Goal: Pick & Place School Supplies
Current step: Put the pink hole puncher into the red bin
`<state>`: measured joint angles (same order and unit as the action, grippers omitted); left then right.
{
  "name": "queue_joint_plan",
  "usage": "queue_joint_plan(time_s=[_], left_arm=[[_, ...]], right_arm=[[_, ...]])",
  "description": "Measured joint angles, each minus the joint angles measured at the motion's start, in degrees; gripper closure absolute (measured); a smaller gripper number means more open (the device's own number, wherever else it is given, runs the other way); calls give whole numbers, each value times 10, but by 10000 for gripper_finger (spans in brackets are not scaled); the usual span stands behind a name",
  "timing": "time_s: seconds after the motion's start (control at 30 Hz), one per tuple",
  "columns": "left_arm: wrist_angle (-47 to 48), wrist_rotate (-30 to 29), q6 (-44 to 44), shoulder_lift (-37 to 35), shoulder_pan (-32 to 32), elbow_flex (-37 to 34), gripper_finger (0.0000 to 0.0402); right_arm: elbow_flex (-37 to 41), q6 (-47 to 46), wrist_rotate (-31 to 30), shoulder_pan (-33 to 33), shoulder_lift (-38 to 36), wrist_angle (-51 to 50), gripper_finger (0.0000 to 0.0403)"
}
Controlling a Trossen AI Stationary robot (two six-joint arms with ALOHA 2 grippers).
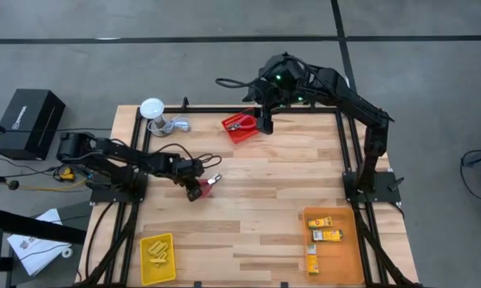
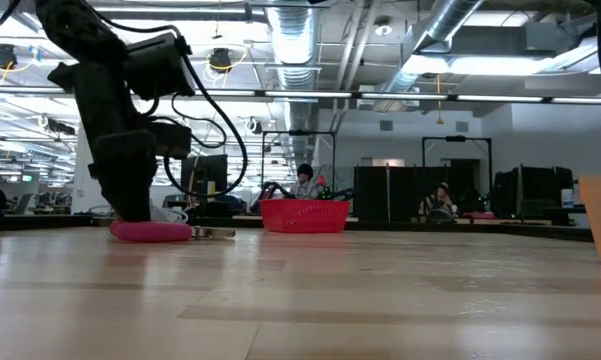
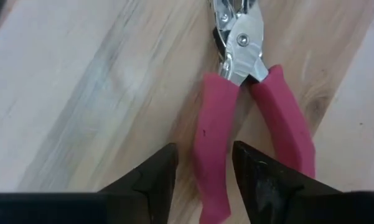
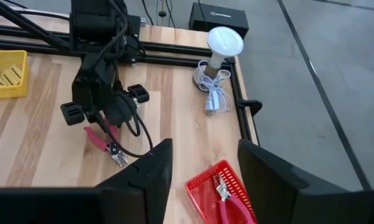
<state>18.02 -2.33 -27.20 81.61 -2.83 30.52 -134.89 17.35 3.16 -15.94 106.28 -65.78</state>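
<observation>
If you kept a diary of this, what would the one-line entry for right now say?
left gripper: open, astride one handle of red-handled tool lying on table | right gripper: open, above red bin

I can make out very little lettering from here. The black box (image 1: 30, 122) on the floor off the table's far left corner carries a white logo and a line of print on its lid, but I cannot read the words in the high view or in the right wrist view. The small yellow-orange boxes (image 1: 323, 234) in the orange bin (image 1: 352, 268) show green marks I cannot read either.
</observation>
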Motion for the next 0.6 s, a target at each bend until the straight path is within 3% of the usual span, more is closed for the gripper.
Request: queue_joint_plan(time_s=[0.1, 0.23, 0.6], left_arm=[[-2, -6, 3, 2, -2, -1, 275], [-4, -1, 5, -4, -13, -2, 366], [-26, 13, 2, -71, -46, 17, 371]], right_arm=[[0, 0, 0, 0, 0, -2, 235], [0, 5, 0, 0, 0, -2, 243], [0, 11, -1, -4, 0, 6, 252]])
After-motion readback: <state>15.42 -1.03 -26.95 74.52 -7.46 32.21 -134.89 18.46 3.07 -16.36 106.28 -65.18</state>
